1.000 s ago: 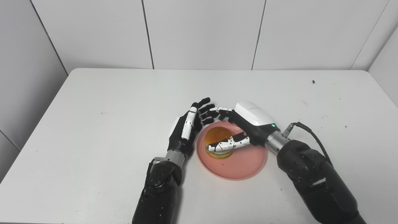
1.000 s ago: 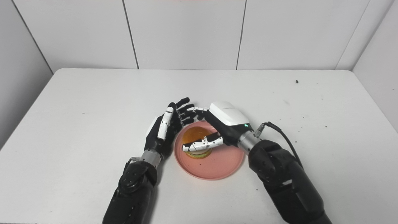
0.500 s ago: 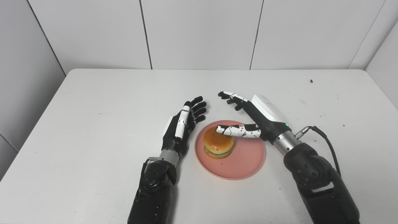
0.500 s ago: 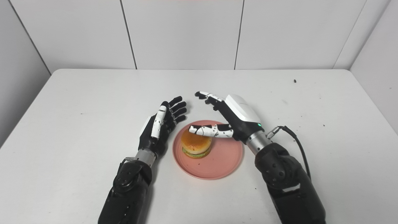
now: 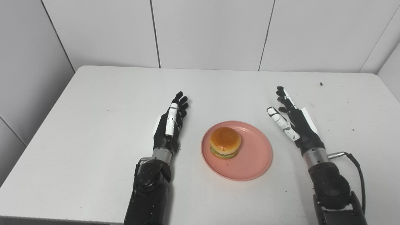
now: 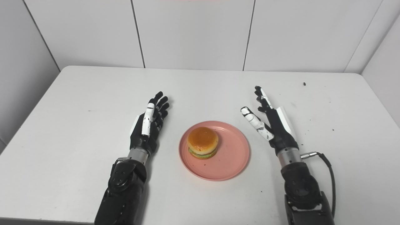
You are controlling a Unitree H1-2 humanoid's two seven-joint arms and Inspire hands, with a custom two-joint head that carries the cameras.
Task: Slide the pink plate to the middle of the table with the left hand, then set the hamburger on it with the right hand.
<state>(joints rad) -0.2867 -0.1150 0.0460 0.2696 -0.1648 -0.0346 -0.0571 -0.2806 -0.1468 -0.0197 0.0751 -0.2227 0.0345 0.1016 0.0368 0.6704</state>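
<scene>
A hamburger [image 5: 225, 142] sits on a pink plate [image 5: 253, 162] mid-table [image 5: 93, 103]. The left hand [image 5: 168, 126] and right hand [image 5: 295, 125] flank it, fingers spread, empty. The task seems finished; nothing apparently remains.

Lab test cell: bare white table [image 5: 93, 103], panelled walls [image 5: 206, 31].

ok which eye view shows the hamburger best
The right eye view: the hamburger sits nearer the picture's middle there, on the pink plate, with bun and green layer unobstructed. The left eye view shows the same hamburger just as whole, only shifted right; neither hand covers it.
</scene>
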